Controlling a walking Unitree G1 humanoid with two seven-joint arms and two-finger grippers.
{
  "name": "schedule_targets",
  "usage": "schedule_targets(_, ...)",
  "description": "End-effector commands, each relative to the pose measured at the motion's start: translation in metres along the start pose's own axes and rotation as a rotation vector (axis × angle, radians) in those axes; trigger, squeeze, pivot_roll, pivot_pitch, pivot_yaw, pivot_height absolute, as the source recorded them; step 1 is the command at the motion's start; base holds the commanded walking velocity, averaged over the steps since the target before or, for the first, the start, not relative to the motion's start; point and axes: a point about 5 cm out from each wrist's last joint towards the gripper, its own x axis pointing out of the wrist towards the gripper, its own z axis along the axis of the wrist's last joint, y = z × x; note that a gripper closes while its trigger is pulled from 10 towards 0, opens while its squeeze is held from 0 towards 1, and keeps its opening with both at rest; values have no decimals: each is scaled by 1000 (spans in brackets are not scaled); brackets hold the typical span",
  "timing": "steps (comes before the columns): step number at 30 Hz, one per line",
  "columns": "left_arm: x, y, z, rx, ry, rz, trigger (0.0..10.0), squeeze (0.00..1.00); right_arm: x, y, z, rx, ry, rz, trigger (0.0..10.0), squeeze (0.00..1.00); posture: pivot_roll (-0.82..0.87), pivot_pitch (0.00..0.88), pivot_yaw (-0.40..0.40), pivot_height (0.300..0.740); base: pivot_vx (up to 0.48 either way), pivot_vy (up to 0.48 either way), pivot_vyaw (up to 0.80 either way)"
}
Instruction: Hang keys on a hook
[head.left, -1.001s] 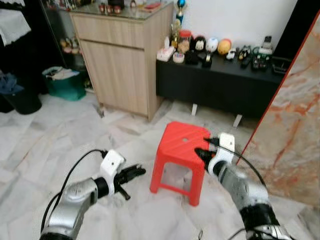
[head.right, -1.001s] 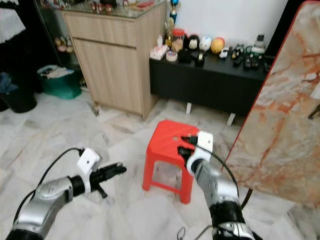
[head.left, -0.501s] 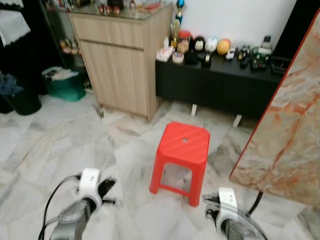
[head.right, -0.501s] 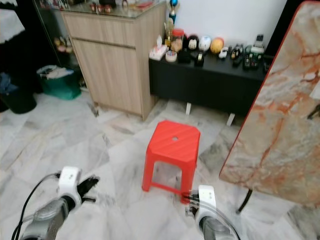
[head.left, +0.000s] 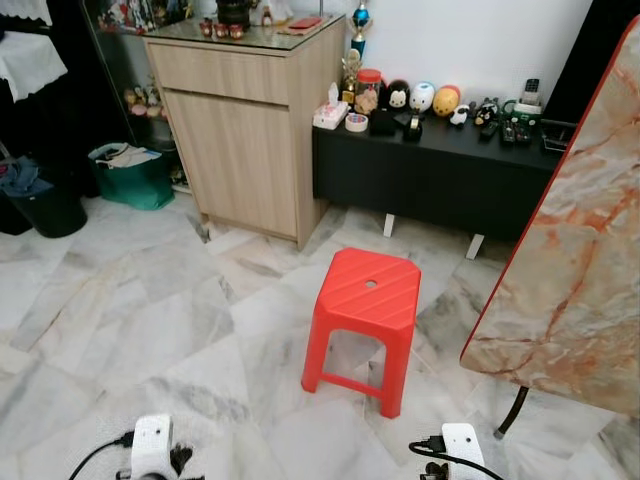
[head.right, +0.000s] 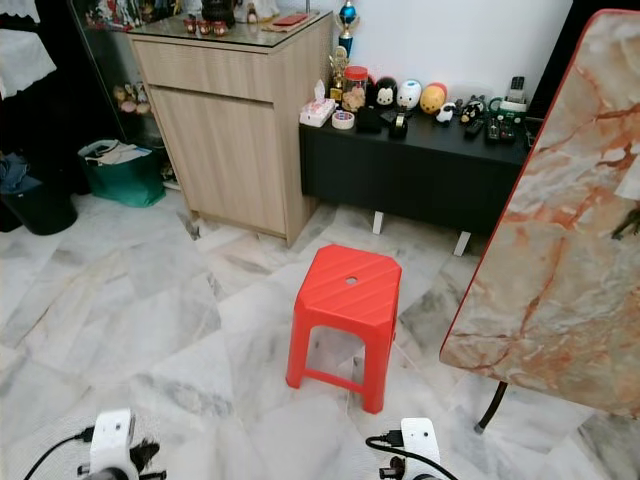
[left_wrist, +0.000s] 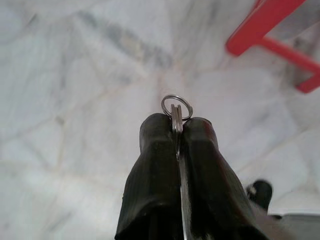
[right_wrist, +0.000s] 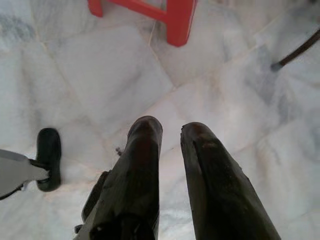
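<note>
While the left claw (left_wrist: 177, 131) pinches the key ring (left_wrist: 177, 107) near the stool (head.left: 367, 312), the right claw (right_wrist: 171, 132) hangs parted, holding nothing.

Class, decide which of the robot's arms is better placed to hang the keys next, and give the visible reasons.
Left. The left gripper is shut on the silver metal key ring, which sticks out past its fingertips. The right gripper is open and holds nothing, above the pale marble floor.

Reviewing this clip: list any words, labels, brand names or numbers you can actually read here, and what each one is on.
None readable.
Items on the black console, including the tissue box: any print is too small and blurred.
Red stool: no lettering shows.
Key ring in the left end effector: no marking shows.
</note>
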Motion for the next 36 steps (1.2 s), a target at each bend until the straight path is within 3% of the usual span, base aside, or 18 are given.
schedule_targets(1,-2,2,-12,-19,39,24,10000,0,0,-1,3,-14,-13,-24,10000,0,-21,0,-11,736,0,0,0)
schedule_targets(12,-1,-9,-15,-46,29,20,10000,0,-1,-6,-9,45,40,-65,10000,0,-9,0,-27,736,0,-219,0)
schedule_targets(20,-1,-7,-16,-46,33,21,10000,0,-2,-10,-12,87,62,-94,10000,0,-23,0,-12,736,0,-289,-689)
schedule_targets(23,-1,-7,-17,-45,35,23,10000,0,-1,-6,-13,84,56,-86,10000,0,-24,0,-11,736,0,-370,0)
schedule_targets(25,-1,-7,-17,-44,34,24,10000,0,-1,-1,-14,30,65,-74,10000,0,-24,0,-12,736,0,-371,0)
schedule_targets(36,-1,-8,-19,-48,38,22,10000,0,-2,-8,-16,73,60,-79,10000,0,-22,0,-5,736,0,-370,0)
